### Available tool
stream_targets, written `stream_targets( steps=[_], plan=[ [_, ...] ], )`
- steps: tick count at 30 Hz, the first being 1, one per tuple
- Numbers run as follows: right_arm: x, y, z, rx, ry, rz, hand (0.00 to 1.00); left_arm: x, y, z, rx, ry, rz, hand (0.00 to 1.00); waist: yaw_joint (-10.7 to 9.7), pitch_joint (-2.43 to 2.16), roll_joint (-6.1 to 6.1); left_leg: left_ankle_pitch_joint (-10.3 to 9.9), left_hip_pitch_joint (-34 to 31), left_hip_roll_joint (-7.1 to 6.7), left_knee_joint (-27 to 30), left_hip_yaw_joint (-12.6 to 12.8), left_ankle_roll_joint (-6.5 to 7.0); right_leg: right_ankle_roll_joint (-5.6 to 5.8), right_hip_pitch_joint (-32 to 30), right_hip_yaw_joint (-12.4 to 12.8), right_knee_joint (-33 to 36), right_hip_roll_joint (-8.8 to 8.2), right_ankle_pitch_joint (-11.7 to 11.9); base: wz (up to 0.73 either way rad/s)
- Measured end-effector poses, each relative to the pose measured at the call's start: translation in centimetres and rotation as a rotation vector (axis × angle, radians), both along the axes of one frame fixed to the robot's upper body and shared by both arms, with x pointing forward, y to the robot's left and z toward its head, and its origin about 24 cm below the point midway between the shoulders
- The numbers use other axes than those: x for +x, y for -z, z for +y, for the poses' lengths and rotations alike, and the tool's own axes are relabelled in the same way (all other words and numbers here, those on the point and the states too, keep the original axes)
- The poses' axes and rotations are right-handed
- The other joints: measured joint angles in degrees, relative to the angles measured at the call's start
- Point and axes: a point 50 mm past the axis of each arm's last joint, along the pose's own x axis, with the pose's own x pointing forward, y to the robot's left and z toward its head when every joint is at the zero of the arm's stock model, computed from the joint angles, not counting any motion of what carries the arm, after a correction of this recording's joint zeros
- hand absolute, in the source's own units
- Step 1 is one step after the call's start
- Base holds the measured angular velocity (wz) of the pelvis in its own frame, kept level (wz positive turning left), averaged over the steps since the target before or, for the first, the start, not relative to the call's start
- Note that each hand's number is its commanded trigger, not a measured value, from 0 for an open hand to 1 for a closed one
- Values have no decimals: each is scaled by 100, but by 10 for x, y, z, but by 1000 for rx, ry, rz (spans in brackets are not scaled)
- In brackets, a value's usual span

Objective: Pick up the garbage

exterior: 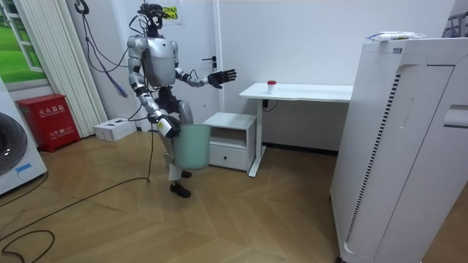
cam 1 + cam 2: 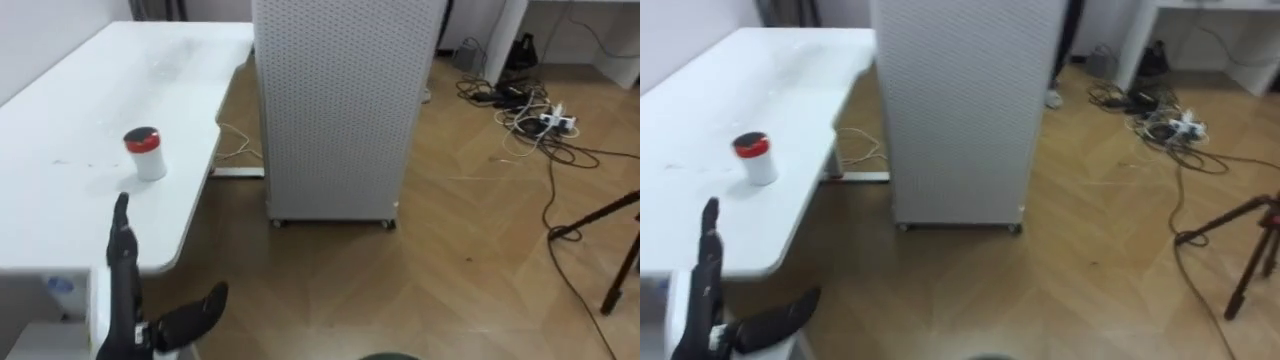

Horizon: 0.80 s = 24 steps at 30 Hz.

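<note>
Pointing at 12 o'clock, the left hand (image 2: 124,270) is open, fingers straight, thumb spread. The cup (image 2: 144,152) stands upright on the desk (image 2: 60,100), at 1 o'clock from its fingertips, near but apart. The right hand (image 1: 167,126) sits low at the bin (image 1: 191,146); I cannot tell its grip.

No words or numbers can be read anywhere but on the red box. The red square box (image 1: 51,120) on the floor by the wall has small white characters on its front, 灭火器箱 (fire extinguisher box). The big white machine with a round dark door (image 1: 13,157) beside it has a little blue sticker, but that is too small to read.
</note>
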Motion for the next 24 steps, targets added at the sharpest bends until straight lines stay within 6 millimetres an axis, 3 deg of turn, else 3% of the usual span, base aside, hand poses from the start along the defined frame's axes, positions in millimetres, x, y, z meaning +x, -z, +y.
stream_targets(
  steps=[1,2,4,9,12,13,14,16,18,19,20,21,23,24],
  plan=[
    [0,0,-1,-5,-1,3,100,0,-1,0,-1,4,-11,0,50,1,3,121,-172,-25,-253,-171,-95,21,-39,103,69,28,-23,-64],
    [-4,2,0,-5,-3,20,100,-1,-2,0,-1,1,-16,0,117,-5,-17,205,-215,-23,-270,-221,-9,84,-50,221,117,54,-62,-59],
    [-4,2,1,-9,-14,28,100,-2,-3,3,3,-18,-27,0,88,-49,-24,193,-215,-25,-320,-221,6,109,-23,102,39,71,-38,-16],
    [-2,0,1,-44,-41,14,100,-3,-6,3,-5,-38,-64,0,90,-44,-29,201,-171,-58,-381,-256,9,40,-28,72,-21,60,-10,4],
    [3,-4,2,-46,-42,-15,100,-3,-7,3,-9,-49,-72,0,97,-10,-38,198,-136,-50,-369,-255,2,17,-38,38,62,61,-130,5],
    [6,-7,3,-45,-46,-30,100,-3,-6,3,-9,-53,-71,0,104,24,-35,186,-105,-48,-336,-241,-13,8,-40,37,100,63,-192,3],
    [10,-10,4,-44,-50,-51,100,-3,-6,3,-9,-54,-71,0,102,58,-46,173,-110,-57,-226,-223,-36,-10,-41,41,192,60,-285,0],
    [13,-12,5,-46,-59,-67,100,-4,-5,4,-8,-53,-67,0,111,81,-80,123,-240,-75,208,-220,-118,-37,-43,58,374,39,-438,2],
    [13,-12,6,-45,-61,-68,100,-4,-2,4,-9,-53,-51,0,110,79,-84,103,-500,-66,897,-215,-153,-108,13,141,472,29,-577,4],
    [12,-12,6,-47,-64,-66,100,-6,-1,5,-8,-53,-42,0,107,89,-42,151,-835,-16,1629,-223,-172,-151,126,178,475,89,-614,0],
    [12,-12,6,-47,-64,-65,100,-7,0,5,-11,-56,-39,0,89,103,-39,184,-1030,8,1956,-254,-191,-177,177,182,473,113,-633,9],
    [8,-10,6,-44,-51,-57,100,-7,0,5,-24,-63,-37,0,80,84,-13,132,-1341,11,2171,-293,-162,-226,234,192,471,163,-678,18],
    [6,-9,4,-48,-34,-48,100,-6,0,6,-42,-70,-44,0,53,94,-35,131,-1783,-56,1937,-216,-140,-247,315,193,492,148,-781,7],
    [3,-9,2,-55,-26,-43,100,-7,0,7,-50,-76,-46,0,72,93,-44,226,-2012,-114,1506,-188,-180,-233,379,203,492,133,-848,-15]
  ],
)
